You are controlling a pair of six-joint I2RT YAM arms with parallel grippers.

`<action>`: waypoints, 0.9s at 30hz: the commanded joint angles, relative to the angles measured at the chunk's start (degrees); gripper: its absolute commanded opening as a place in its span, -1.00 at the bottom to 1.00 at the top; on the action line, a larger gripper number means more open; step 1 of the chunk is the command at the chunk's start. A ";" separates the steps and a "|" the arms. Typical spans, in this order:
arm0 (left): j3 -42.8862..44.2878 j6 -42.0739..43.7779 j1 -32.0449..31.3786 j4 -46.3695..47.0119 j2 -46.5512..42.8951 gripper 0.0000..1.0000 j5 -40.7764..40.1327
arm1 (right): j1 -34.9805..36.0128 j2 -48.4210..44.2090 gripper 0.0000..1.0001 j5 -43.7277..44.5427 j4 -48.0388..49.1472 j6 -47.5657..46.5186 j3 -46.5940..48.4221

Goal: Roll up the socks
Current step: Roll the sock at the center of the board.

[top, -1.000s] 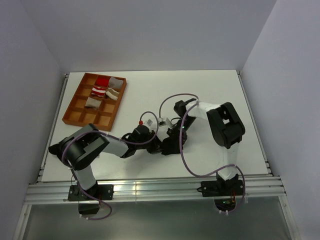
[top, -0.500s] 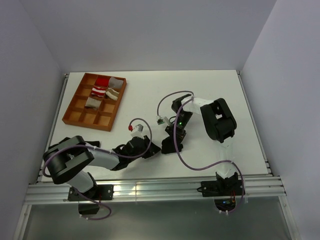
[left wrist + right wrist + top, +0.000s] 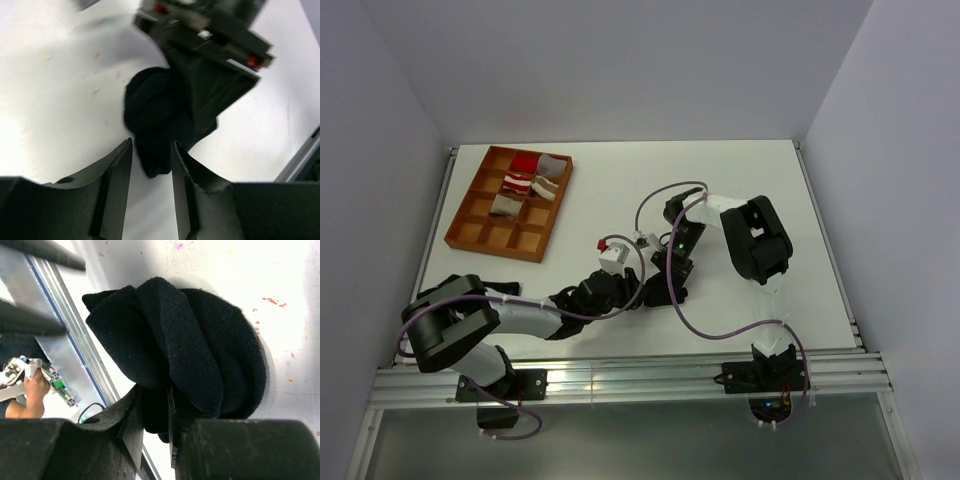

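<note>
- Fingers [image 3: 116, 175] of the left gripper [image 3: 151, 146] are standing a narrow way apart and gripping nothing, hovering low over the white table [image 3: 60, 75].
- A dark sock [image 3: 157, 107] is lying bunched on the table, toward its near edge, between the two grippers. Its loose tail is reaching toward the gap between the left fingertips. I cannot tell whether it is actually sitting between them or only lying beneath them.
- The sock is looking soft, light and floppy to me, and likely to slump or unroll once let go. I would be taking hold of the thick folded bulge, not the thin tail.
- Over on the right, the right gripper [image 3: 156, 405] is pinching nearly closed on a fold of the sock at the edge of the bundle. The rolled layers are bulging out just beyond its fingertips.
</note>
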 commanded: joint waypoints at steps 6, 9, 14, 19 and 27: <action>6.81 13.37 -0.35 6.46 6.11 -0.12 11.60 | -0.43 2.64 -0.66 6.17 3.03 -1.12 1.26; 7.25 13.46 -0.26 7.87 8.31 -0.08 12.75 | -0.43 2.73 -0.66 5.20 2.59 -0.86 1.52; 7.08 12.93 -0.26 9.89 11.47 -0.08 13.36 | -0.51 2.73 -0.66 4.76 2.33 -0.60 1.70; 6.81 11.97 -0.17 11.03 13.84 -0.09 13.53 | -0.51 2.99 -0.65 5.37 2.85 -0.33 1.17; 9.09 5.20 0.62 5.86 18.59 -0.93 13.10 | -0.51 -0.34 -0.49 6.87 7.95 2.21 -1.73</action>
